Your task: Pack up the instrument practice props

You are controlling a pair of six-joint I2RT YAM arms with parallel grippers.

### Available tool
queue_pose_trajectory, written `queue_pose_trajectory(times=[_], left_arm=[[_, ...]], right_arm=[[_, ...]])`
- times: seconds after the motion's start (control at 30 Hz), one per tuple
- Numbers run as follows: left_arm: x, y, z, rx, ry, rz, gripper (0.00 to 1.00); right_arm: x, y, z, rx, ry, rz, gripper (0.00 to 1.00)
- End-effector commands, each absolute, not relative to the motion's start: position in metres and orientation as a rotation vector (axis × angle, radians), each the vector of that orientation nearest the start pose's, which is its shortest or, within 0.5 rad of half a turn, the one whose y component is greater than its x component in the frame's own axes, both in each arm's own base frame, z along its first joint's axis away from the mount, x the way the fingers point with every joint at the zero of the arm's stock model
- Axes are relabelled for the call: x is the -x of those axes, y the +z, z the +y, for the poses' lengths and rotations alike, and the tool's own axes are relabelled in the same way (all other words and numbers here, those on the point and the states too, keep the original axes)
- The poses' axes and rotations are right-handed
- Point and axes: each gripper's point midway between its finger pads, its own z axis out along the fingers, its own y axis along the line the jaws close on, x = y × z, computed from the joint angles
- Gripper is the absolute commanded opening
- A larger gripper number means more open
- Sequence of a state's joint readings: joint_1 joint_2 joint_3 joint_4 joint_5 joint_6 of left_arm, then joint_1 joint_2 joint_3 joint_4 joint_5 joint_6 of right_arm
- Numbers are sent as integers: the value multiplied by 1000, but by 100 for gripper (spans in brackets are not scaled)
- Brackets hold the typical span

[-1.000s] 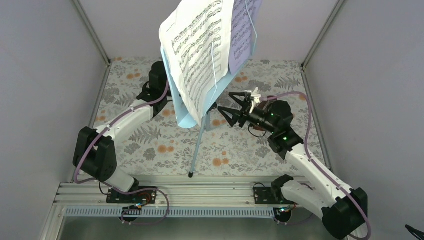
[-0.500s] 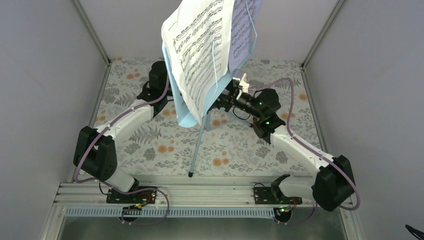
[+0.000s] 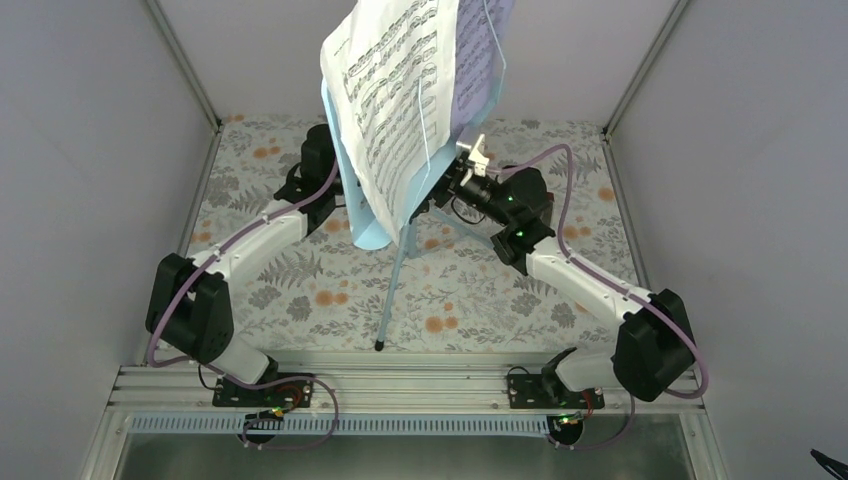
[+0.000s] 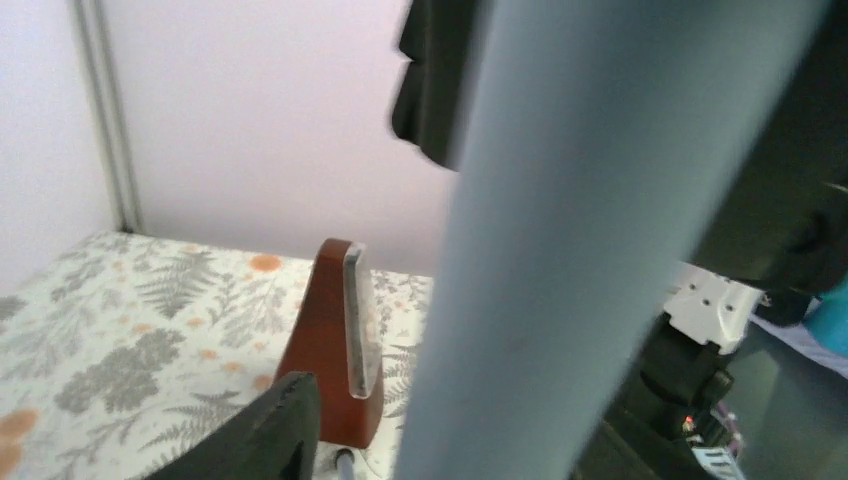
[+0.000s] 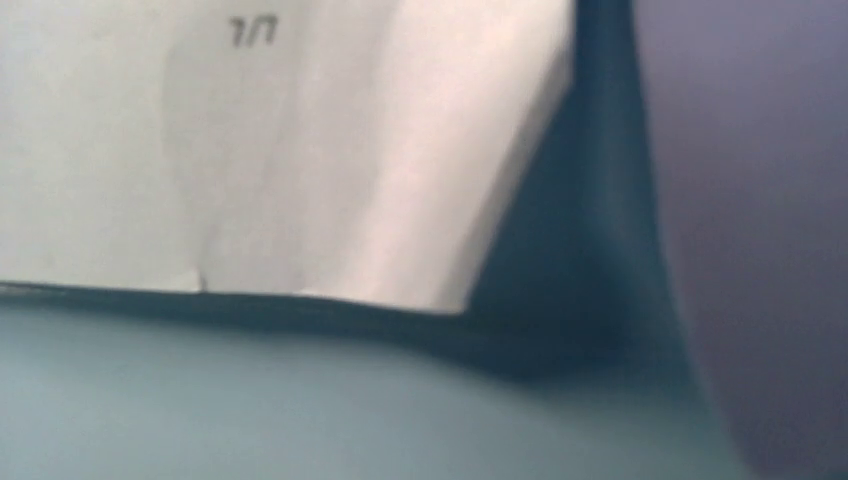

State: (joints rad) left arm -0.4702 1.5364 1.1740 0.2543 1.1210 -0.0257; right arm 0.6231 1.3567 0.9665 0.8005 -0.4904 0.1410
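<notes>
The light-blue music stand (image 3: 365,225) rises from mid-table on its thin pole (image 3: 395,290). It carries a white sheet-music page (image 3: 385,90) and a lilac page (image 3: 478,70). My left gripper (image 3: 335,185) reaches behind the plate. In the left wrist view its dark finger (image 4: 270,435) stands a little off the blurred blue pole (image 4: 560,250), so the jaws are open around it. The brown metronome (image 4: 330,340) stands upright just beyond. My right gripper (image 3: 452,185) is pressed under the plate's right lower edge with its fingers hidden. The right wrist view shows only the blue ledge (image 5: 300,400), a white page (image 5: 300,150) and the lilac page.
A floral cloth (image 3: 300,280) covers the table. Grey walls close in on the left, right and back. An aluminium rail (image 3: 400,385) with the arm bases runs along the near edge. The stand's foot (image 3: 381,350) rests near that rail.
My right gripper, wide open to the right of the stand a second ago, has moved left and up against the plate's lower edge. The plate and pages shifted slightly. The left arm stayed put.
</notes>
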Motion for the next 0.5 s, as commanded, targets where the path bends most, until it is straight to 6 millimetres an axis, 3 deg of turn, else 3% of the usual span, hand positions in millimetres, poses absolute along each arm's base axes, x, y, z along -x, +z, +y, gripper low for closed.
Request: queue_pose_trajectory(times=[0.0, 0.07, 0.17, 0.3, 0.47], left_arm=[[-314, 345, -315, -1016, -1178, 1445, 71], [-319, 354, -306, -936, -1118, 1465, 82], [-329, 370, -282, -781, -993, 1502, 89], [-347, 369, -229, -462, -808, 1653, 97], [-332, 361, -171, -274, -720, 1667, 100]], right_arm=[[-299, 415, 307, 691, 871, 1058, 4], [-301, 419, 300, 647, 852, 1063, 4], [-303, 430, 287, 574, 812, 1052, 4], [-321, 438, 267, 429, 706, 1083, 4], [-342, 441, 260, 326, 641, 1118, 4]])
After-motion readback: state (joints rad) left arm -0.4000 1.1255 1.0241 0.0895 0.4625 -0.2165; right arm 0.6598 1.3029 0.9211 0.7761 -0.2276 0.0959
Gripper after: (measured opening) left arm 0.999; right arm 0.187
